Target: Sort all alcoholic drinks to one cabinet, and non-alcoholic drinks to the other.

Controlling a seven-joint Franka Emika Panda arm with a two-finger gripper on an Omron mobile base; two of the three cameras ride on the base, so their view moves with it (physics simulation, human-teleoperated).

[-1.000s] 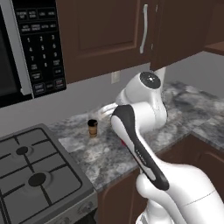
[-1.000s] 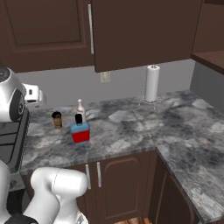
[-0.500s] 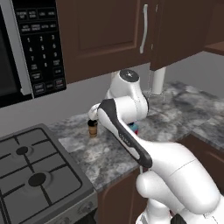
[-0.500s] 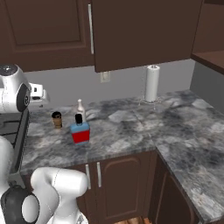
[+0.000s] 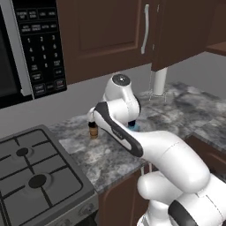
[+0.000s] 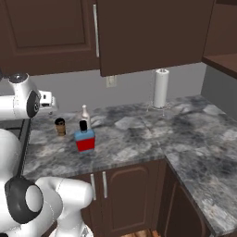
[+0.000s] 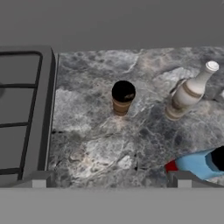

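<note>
The gripper (image 7: 109, 181) is hanging open over the counter (image 7: 109, 148), aiming at the paper cup (image 7: 123, 97) beside the pale bottle (image 7: 188, 92) — light and crushable, probably best pinched gently around its tan wall below the lid.

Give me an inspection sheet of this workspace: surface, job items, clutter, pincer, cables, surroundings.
Surface: grey marbled counter, things on its left part.
Job's things: one tan lidded cup upright near the stove; pale bottle beside it; blue bottle in front, all apart. Left wall cabinet door closed, right one open.
Clutter: paper towel roll at the back wall.
Pincer: pincer open, above the counter, holding nothing.
Cables: nothing seen.
Surroundings: stove left of the counter, microwave above it, wall outlet.
</note>
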